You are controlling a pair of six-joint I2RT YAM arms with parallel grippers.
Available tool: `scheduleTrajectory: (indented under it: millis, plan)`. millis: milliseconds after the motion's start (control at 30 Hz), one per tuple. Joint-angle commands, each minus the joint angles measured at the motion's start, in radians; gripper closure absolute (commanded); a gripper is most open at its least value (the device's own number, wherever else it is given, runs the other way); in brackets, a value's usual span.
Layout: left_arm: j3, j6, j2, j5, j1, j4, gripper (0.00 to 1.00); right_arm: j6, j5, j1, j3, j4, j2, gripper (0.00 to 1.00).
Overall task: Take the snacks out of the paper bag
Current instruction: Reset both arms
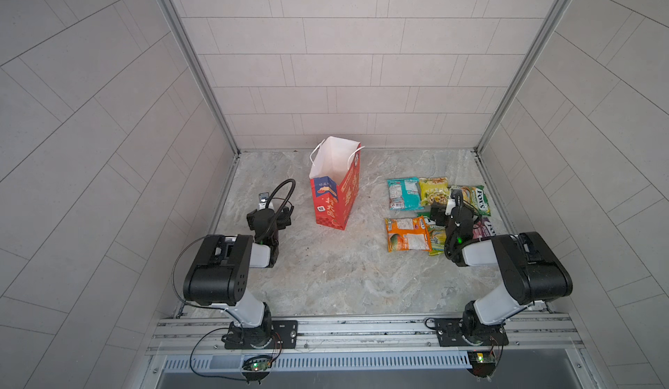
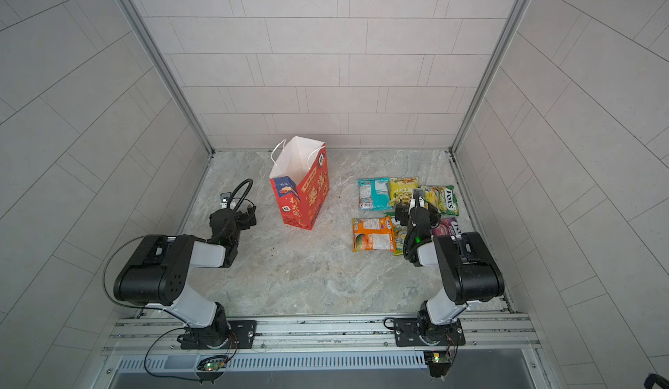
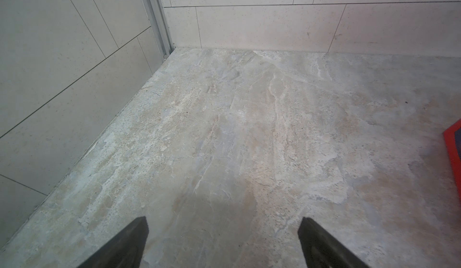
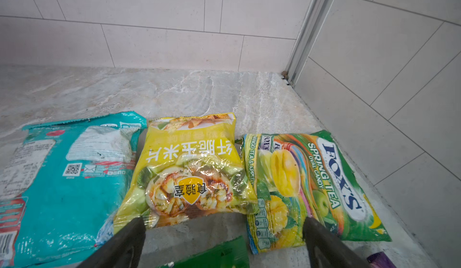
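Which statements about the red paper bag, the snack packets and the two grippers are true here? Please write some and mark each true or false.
1. The red paper gift bag stands upright on the grey marbled tabletop. True.
2. The right gripper is shut on the yellow plastic packet. False: its jaws are open and hold nothing.
3. The teal plastic packet lies next to the yellow one. True.
4. The left gripper grips the bag. False: it is open, over the tabletop, apart from the bag.
5. The orange plastic packet lies outside the bag. True.
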Motion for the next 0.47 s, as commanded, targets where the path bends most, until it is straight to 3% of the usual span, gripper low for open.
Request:
scheduleTrajectory:
  millis: [0,433]
  plan:
    - [0.015,-0.009,-0.016,-0.007,-0.003,0.006,0.0,-0.041,-0.022,0.005,-0.008,-0.004,-0.001,0.0]
    - [0.018,-0.009,-0.015,-0.006,-0.003,0.0,0.0,-0.033,-0.022,0.002,-0.005,-0.01,0.001,0.01]
